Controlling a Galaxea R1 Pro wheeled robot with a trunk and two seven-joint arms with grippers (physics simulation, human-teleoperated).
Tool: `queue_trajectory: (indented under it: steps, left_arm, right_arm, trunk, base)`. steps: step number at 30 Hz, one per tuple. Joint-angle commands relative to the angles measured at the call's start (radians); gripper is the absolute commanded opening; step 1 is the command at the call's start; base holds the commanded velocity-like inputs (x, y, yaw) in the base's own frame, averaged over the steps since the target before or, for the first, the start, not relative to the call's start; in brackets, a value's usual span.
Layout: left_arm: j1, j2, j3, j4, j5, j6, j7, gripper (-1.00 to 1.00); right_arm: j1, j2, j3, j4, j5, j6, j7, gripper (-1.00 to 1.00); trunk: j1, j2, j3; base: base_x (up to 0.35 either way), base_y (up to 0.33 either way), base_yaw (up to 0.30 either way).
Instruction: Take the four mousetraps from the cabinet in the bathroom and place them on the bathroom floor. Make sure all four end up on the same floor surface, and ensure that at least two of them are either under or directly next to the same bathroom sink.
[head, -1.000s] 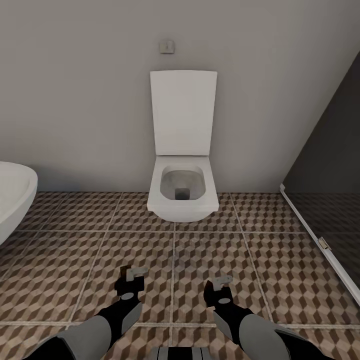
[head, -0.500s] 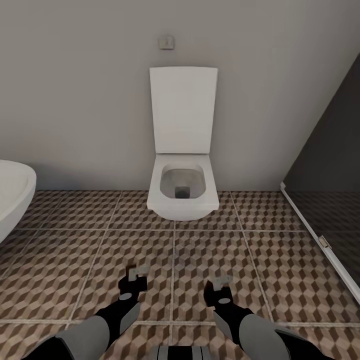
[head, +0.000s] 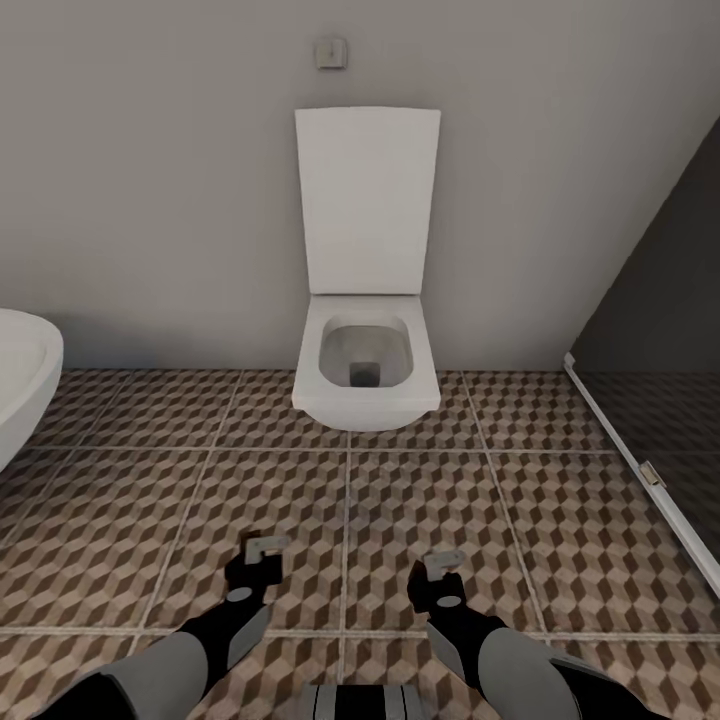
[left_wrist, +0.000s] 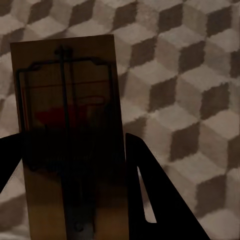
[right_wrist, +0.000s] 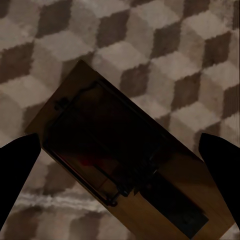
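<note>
My left gripper (head: 262, 556) was clenched on a mousetrap (left_wrist: 70, 135), its tan board squeezed between the jaws, wire spring and red spot facing the wrist camera. My right gripper (head: 440, 572) grasped a second mousetrap (right_wrist: 125, 170), lying slantwise across the jaws. Both hung low over the cube-patterned bathroom floor (head: 560, 500). Farther on stood a white toilet (head: 366, 375), lid raised against the grey wall (head: 150, 200), a white sink's rim (head: 25, 385) to the left, a dark glass partition (head: 660, 380) to the right
</note>
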Motion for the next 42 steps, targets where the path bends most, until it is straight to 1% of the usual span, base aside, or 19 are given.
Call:
queue_trajectory:
  steps: [1,8,12,17,20,24,26,28,29,30,31,33,35,36,38,40,42]
  left_arm:
    - [-0.001,0.001,-0.009,0.000,0.005,-0.002,0.005,-1.00]
    - [-0.001,0.003,-0.010,-0.001,-0.001,-0.002,0.008,-1.00]
    - [-0.001,0.002,-0.008,-0.003,0.001,-0.003,0.014,-1.00]
    - [-0.001,0.003,-0.006,-0.002,0.005,-0.001,0.006,-1.00]
    - [-0.001,0.003,-0.007,-0.001,0.000,-0.001,0.002,-1.00]
    - [-0.001,0.006,-0.009,0.000,-0.006,-0.008,-0.039,-1.00]
    - [-0.001,0.013,-0.009,0.001,-0.006,-0.011,-0.071,-1.00]
    - [-0.001,0.032,-0.008,0.002,-0.001,-0.004,-0.114,-1.00]
    - [-0.001,0.037,-0.008,0.002,0.000,-0.001,-0.127,-1.00]
    - [-0.001,0.048,-0.008,0.002,0.003,0.012,-0.157,-1.00]
    - [-0.001,0.054,-0.008,0.002,0.004,0.023,-0.175,-1.00]
    - [-0.001,0.080,-0.007,0.002,0.007,0.093,-0.251,-1.00]
    - [-0.001,0.096,-0.007,0.001,0.007,0.143,-0.287,-1.00]
    - [-0.001,0.103,-0.007,0.001,0.008,0.162,-0.301,-1.00]
    - [-0.001,0.112,-0.007,0.001,0.008,0.178,-0.312,-1.00]
    - [-0.001,0.124,-0.007,0.001,0.010,0.182,-0.318,-1.00]
    - [-0.001,0.132,-0.007,-0.001,0.014,0.166,-0.321,-1.00]
  right_arm:
    - [-0.001,0.000,-0.009,0.001,0.009,-0.003,-0.005,-1.00]
    - [-0.001,0.000,-0.009,0.001,0.008,-0.003,-0.009,-1.00]
    - [-0.001,0.000,-0.007,0.001,0.008,-0.002,-0.009,-1.00]
    - [-0.001,0.000,-0.006,0.001,0.008,-0.003,-0.010,-1.00]
    - [-0.001,0.000,-0.006,0.001,0.008,-0.003,-0.010,-1.00]
    - [-0.001,0.000,-0.006,0.001,0.008,-0.002,-0.010,-1.00]
    - [-0.001,0.000,-0.006,0.001,0.008,-0.002,-0.010,-1.00]
    - [-0.001,0.000,-0.006,0.001,0.008,-0.003,-0.010,-1.00]
    - [-0.001,0.000,-0.007,0.001,0.008,-0.003,-0.010,-1.00]
    - [-0.001,0.000,-0.006,0.001,0.008,-0.003,-0.010,-1.00]
    - [-0.001,0.000,-0.006,0.001,0.008,-0.003,-0.010,-1.00]
    - [-0.001,0.000,-0.007,0.001,0.008,-0.003,-0.010,-1.00]
    - [-0.001,0.000,-0.008,0.001,0.008,-0.003,-0.010,-1.00]
    - [-0.001,0.000,-0.009,0.001,0.008,-0.003,-0.010,-1.00]
    - [-0.001,0.000,-0.010,0.001,0.008,-0.002,-0.011,-1.00]
    - [-0.001,0.000,-0.012,0.001,0.008,0.000,-0.012,-1.00]
    - [-0.001,0.000,-0.013,0.001,0.008,0.000,-0.012,-1.00]
  trunk:
    - [0.000,0.000,-0.001]
    - [0.000,0.000,-0.001]
    - [0.000,0.000,-0.001]
    - [0.000,0.000,-0.001]
    - [0.000,0.000,-0.001]
    - [0.000,0.000,-0.001]
    - [0.000,0.000,-0.001]
    - [0.000,0.000,-0.001]
    - [0.000,0.000,-0.001]
    - [0.000,0.000,-0.001]
    - [0.000,0.000,-0.001]
    - [0.000,0.000,-0.001]
    - [0.000,0.000,-0.001]
    - [0.000,0.000,-0.001]
    - [0.000,0.000,-0.001]
    - [0.000,0.000,-0.001]
    - [0.000,0.000,-0.001]
  base:
    - [0.000,0.000,0.000]
    - [0.000,0.000,0.000]
    - [0.000,0.000,0.000]
    - [0.000,0.000,0.000]
    - [0.008,0.000,0.000]
    - [0.107,0.000,0.000]
    - [0.198,0.000,0.000]
    - [0.224,0.000,0.000]
    - [0.165,0.000,0.000]
    - [0.106,0.000,0.000]
    - [0.085,0.000,0.000]
    - [0.044,0.000,0.000]
    - [0.023,0.000,0.000]
    - [0.011,0.000,0.000]
    - [0.007,0.000,0.000]
    - [0.004,0.000,0.000]
    - [0.002,0.000,0.000]
